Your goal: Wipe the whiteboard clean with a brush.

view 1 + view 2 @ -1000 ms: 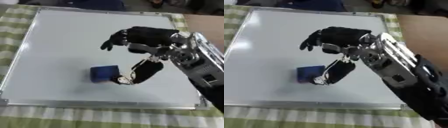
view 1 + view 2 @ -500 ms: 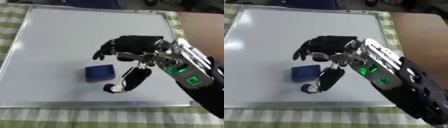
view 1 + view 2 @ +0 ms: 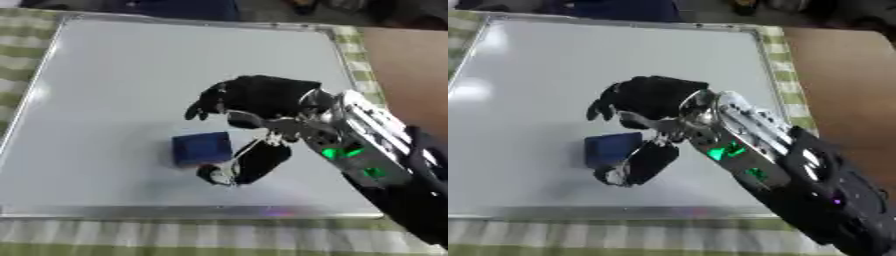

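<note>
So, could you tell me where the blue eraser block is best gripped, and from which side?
Grip the blue eraser block across its near and far side faces, coming down from above. It lies flat on the whiteboard, so only its top and sides are free. The right robot hand already hovers open beside it.

I see both head eyes looking steeply down, close in, sharing the whiteboard (image 3: 114, 65) and my right hand (image 3: 254, 100).

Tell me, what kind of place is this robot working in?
Most likely a test or demonstration table rather than a classroom: a whiteboard lies flat on a green checked tablecloth, with a small blue eraser block on it beside the robot's right hand.
</note>
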